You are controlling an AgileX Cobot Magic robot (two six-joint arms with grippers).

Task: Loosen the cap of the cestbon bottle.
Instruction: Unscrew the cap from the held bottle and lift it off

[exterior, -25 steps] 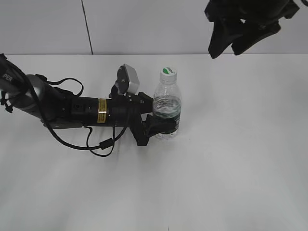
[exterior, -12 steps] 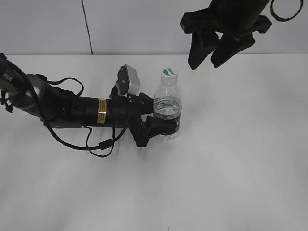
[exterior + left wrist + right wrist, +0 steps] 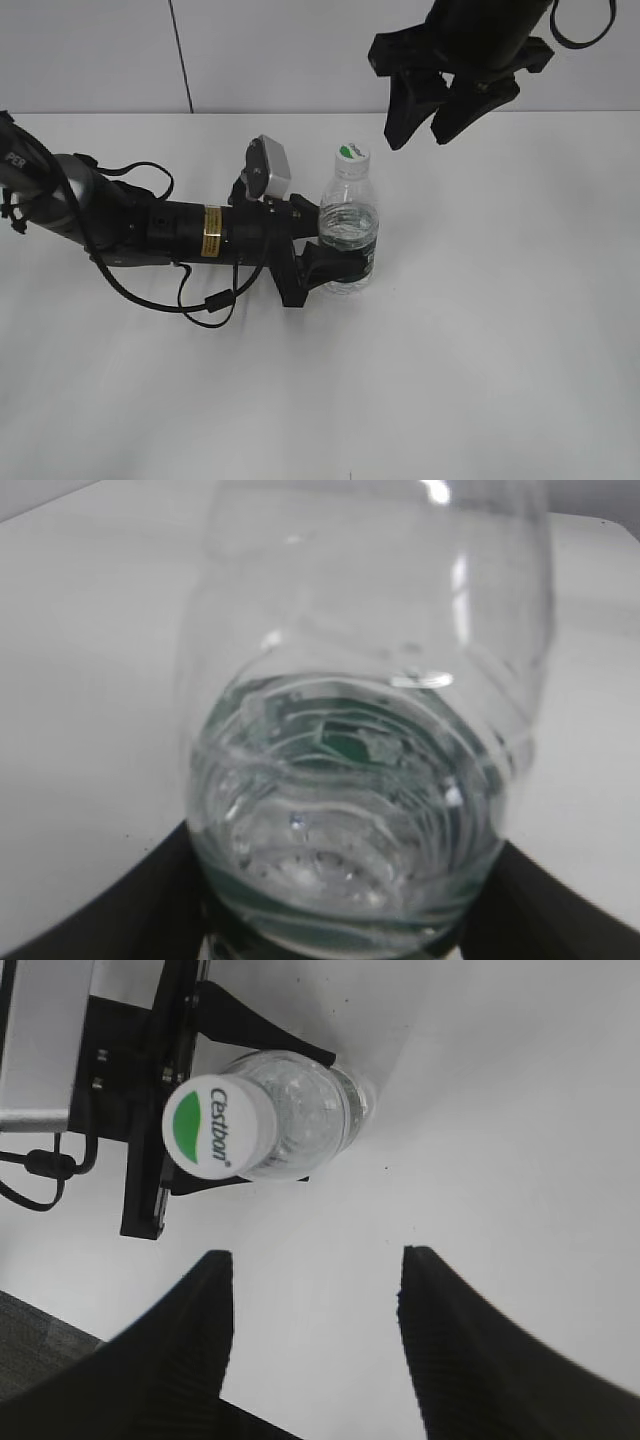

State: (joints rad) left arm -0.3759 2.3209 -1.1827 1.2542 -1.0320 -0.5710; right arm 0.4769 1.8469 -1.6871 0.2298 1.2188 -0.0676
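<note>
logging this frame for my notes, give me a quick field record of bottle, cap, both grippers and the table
bottle: cestbon bottle upright on the white table, clear with a dark green label band
cap: white cap with a green mark, on the neck
left gripper: left gripper shut on the bottle's lower body
right gripper: right gripper open, in the air above and to the right of the cap, not touching it
task stage: bottle held, cap not yet gripped

A bare white table (image 3: 480,330) meets a pale wall (image 3: 280,50).
</note>
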